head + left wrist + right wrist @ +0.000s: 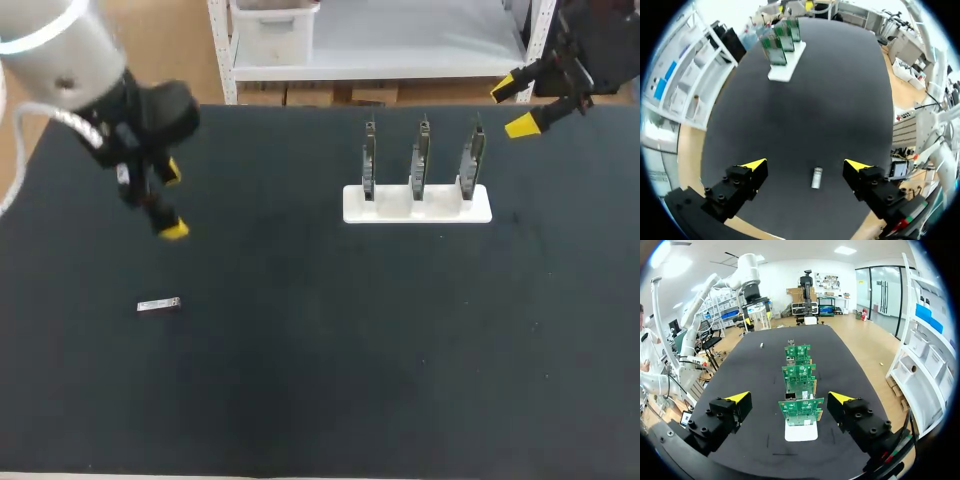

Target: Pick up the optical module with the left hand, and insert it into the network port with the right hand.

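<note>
The optical module (pixel 159 306), a small silver bar, lies flat on the black table near its left side. My left gripper (pixel 170 200) hangs open above and a little behind it; in the left wrist view the module (pixel 817 177) lies on the table between the spread yellow fingertips, well below them. Three green port boards stand upright in a white holder (pixel 417 204) right of centre. My right gripper (pixel 518 106) is open, high beyond the holder's far right end. In the right wrist view the boards (pixel 801 411) line up ahead of my right gripper (pixel 790 398), and the module (pixel 761 345) is a far speck.
The black table (pixel 320 380) carries only the module and the holder. Wide bare mat lies between them and toward the front edge. My left arm (pixel 747 275) shows beyond the boards in the right wrist view.
</note>
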`<action>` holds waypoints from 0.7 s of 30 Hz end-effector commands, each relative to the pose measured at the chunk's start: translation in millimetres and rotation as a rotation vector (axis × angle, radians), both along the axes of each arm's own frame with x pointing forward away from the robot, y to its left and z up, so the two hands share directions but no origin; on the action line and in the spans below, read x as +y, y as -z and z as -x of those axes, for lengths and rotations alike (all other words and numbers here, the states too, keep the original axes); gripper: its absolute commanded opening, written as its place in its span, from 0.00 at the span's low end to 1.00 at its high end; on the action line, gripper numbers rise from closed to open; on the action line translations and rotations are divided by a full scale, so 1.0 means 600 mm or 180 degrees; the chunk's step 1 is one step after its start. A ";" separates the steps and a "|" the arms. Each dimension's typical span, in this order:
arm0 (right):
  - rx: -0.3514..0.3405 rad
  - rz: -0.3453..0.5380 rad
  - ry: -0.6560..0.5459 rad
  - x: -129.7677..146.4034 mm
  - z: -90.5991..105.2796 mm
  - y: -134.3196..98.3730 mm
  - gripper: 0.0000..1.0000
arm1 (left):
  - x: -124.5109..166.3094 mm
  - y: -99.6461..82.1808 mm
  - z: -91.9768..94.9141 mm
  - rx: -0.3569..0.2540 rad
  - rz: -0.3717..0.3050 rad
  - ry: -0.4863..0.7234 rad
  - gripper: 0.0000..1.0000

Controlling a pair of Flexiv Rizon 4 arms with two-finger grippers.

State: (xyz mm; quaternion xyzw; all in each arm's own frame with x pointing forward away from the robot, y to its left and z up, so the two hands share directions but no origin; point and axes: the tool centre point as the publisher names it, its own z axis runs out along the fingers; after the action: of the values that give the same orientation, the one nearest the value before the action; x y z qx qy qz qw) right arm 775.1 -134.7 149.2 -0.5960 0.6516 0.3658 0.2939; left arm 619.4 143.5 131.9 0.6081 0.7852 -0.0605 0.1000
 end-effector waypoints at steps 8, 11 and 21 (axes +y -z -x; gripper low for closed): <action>-0.0008 0.0004 0.0011 0.000 0.003 0.000 1.00 | 0.012 0.080 0.049 -0.0155 -0.0221 -0.0056 1.00; -0.0008 0.0004 0.0011 0.000 0.003 0.000 1.00 | 0.026 0.092 0.053 -0.0114 -0.0350 -0.0012 1.00; -0.0008 0.0004 0.0011 0.000 0.003 0.000 1.00 | 0.059 0.135 0.065 -0.0011 -0.0569 0.0040 1.00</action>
State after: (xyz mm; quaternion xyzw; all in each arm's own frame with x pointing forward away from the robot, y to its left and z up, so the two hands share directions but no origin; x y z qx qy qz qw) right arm 775.0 -134.7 149.2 -0.5959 0.6517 0.3658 0.2939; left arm 578.2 180.1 59.1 0.6183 0.7844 0.0069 0.0493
